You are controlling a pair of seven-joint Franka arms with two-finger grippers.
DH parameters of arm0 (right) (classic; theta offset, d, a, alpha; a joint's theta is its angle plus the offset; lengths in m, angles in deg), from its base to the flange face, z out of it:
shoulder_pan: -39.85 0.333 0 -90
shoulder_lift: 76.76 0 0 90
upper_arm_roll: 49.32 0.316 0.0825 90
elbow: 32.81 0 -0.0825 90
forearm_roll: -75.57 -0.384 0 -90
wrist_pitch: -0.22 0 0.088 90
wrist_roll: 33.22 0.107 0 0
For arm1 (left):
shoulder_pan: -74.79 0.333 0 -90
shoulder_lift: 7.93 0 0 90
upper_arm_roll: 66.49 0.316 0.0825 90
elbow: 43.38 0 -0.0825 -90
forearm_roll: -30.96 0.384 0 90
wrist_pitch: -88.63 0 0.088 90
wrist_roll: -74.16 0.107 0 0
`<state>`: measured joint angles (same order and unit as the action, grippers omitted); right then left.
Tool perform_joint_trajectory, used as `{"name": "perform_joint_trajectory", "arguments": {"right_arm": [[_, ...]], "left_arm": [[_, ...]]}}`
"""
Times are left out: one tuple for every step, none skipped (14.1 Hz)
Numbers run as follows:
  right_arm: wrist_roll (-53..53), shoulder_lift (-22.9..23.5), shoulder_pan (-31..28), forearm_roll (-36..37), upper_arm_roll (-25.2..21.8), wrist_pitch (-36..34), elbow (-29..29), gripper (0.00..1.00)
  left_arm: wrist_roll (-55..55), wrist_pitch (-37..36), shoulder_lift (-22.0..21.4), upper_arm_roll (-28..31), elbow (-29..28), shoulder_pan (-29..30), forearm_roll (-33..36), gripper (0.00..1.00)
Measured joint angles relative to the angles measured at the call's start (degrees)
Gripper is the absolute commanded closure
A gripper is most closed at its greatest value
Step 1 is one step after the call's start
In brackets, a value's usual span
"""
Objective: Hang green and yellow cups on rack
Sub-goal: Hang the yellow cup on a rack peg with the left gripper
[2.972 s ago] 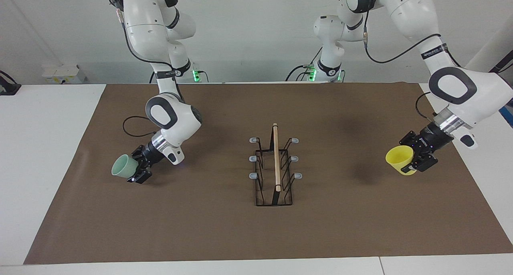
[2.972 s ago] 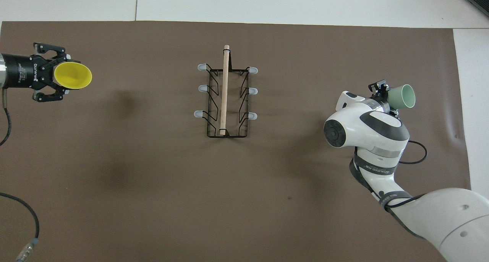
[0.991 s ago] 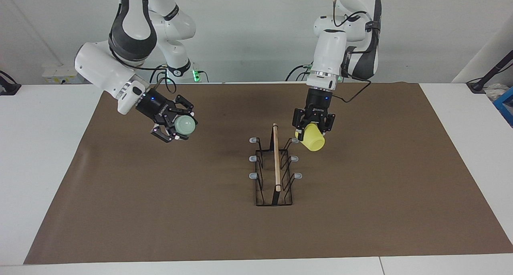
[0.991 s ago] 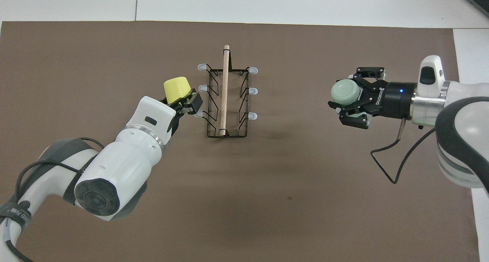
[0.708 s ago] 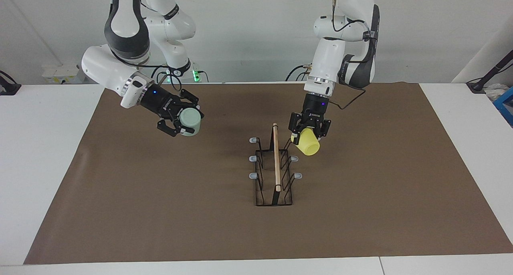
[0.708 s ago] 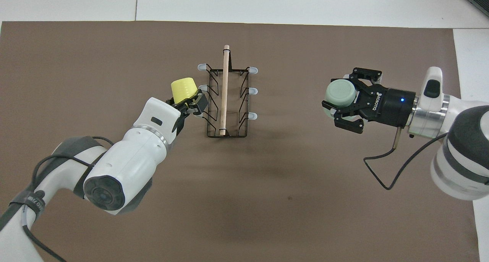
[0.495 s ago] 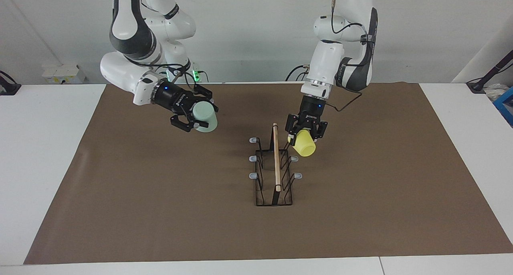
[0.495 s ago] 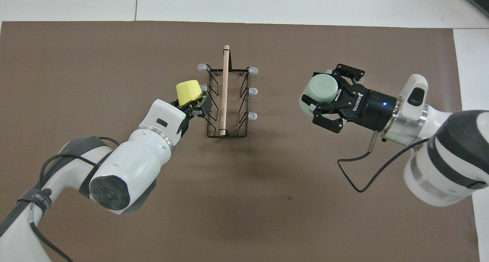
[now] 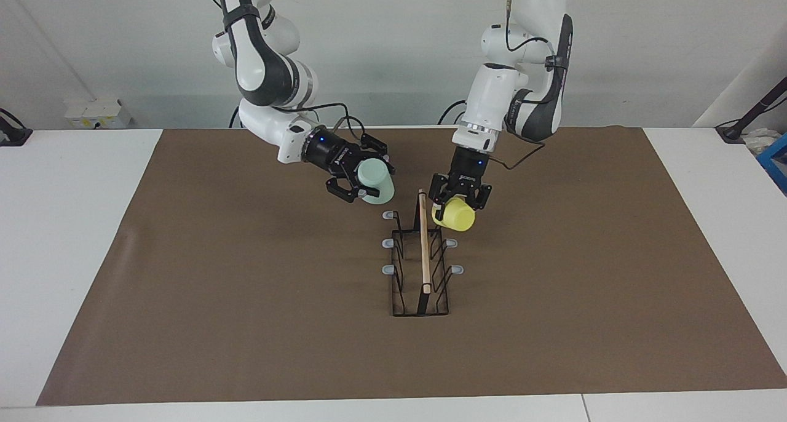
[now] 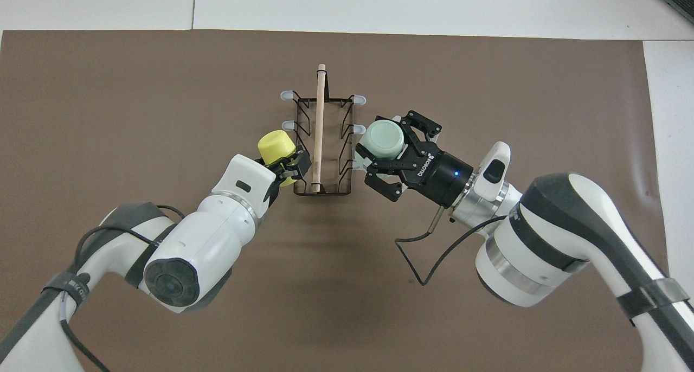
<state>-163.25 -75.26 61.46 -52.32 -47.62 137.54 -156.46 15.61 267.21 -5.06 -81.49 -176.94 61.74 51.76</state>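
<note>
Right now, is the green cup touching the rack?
Cannot tell. In the facing view the green cup, held in the right gripper, hangs just above the rack, its edge close to a prong; the overhead view shows only overlap.

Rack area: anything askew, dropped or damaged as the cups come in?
Nothing stands out. The rack stands upright on the mat; the left gripper holds the yellow cup and the right gripper the green cup beside it, neither hung yet.

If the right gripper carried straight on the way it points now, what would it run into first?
Probably the rack. The right gripper, shut on the green cup, is aimed at the prongs at the rack's end nearest the robots, so the cup would likely meet one first; depth is unclear.
</note>
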Motion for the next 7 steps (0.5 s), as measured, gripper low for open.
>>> {"name": "perform_joint_trajectory", "arguments": {"right_arm": [[-2.13,0.67,0.30,-2.43,0.02,-0.02,0.00,0.99],[-4.66,1.56,1.06,-5.87,0.04,-0.07,0.00,0.99],[-6.63,2.54,2.28,-8.62,0.06,-0.09,0.00,0.99],[-8.23,3.43,3.39,-10.45,0.09,-0.08,0.01,0.99],[-9.92,4.20,4.02,-11.64,0.09,-0.08,0.01,0.99],[-10.97,4.77,4.19,-12.01,0.07,-0.08,0.01,0.99],[-11.41,5.17,4.19,-12.10,-0.01,-0.08,0.01,0.99]], "left_arm": [[-0.31,-0.85,-0.04,-0.23,0.00,0.00,0.00,0.00],[-0.57,-1.52,-0.11,-0.49,0.00,0.00,0.00,0.00],[-0.75,-1.82,-0.22,-0.63,0.00,0.00,0.00,0.00],[-0.81,-2.27,-0.37,-0.65,0.07,0.00,0.00,0.00],[-0.81,-3.81,-0.60,-0.63,0.48,0.00,0.00,0.00],[-0.80,-6.72,-0.84,-0.61,1.52,0.01,0.00,0.00],[-0.77,-10.86,-1.03,-0.61,3.37,0.01,0.01,0.00]]}}
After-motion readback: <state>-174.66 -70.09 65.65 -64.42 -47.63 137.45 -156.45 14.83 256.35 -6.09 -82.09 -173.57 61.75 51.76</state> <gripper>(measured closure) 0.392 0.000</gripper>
